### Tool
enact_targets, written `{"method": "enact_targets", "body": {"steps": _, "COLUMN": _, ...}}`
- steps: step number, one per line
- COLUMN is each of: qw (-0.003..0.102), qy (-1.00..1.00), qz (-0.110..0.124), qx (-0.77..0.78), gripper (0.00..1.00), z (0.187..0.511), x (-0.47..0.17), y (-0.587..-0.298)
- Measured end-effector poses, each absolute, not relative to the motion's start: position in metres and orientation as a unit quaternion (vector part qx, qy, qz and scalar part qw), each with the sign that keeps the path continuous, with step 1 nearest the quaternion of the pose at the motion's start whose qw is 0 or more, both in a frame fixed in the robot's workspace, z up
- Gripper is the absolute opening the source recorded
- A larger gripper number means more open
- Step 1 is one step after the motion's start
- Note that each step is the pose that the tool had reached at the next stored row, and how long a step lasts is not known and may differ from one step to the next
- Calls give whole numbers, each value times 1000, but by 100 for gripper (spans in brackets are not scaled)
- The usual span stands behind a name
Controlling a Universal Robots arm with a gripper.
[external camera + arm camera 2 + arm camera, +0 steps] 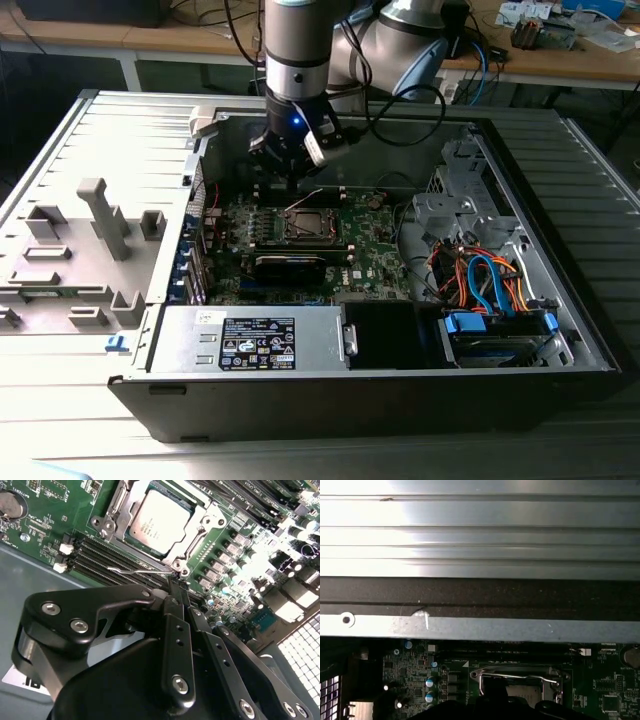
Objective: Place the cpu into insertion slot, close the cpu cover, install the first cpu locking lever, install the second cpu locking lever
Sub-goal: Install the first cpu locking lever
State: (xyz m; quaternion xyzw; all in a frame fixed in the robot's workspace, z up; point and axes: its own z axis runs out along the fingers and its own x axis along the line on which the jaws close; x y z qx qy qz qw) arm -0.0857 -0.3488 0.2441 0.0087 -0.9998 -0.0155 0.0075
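My claw [176, 580], fingers pinched together at a thin wire lever [142, 571], hovers beside the socket inside the open case [560, 300]. The cpu [159, 522] lies seated in its slot with the cover [200, 532] closed around it. I judge the lever springy and slippery, best hooked near its free end; the chip is light but fragile, its slot pins easily bent.

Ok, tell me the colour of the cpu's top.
Pale silver-grey metal; the cpu shows best in the second wrist view.
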Motion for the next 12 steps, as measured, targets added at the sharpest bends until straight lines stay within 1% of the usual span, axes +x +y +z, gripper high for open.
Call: {"method": "enact_targets", "body": {"steps": 12, "qw": 7, "qy": -1000, "qz": -15, "qx": 9, "gripper": 11, "z": 232, "x": -81, "y": -347}}
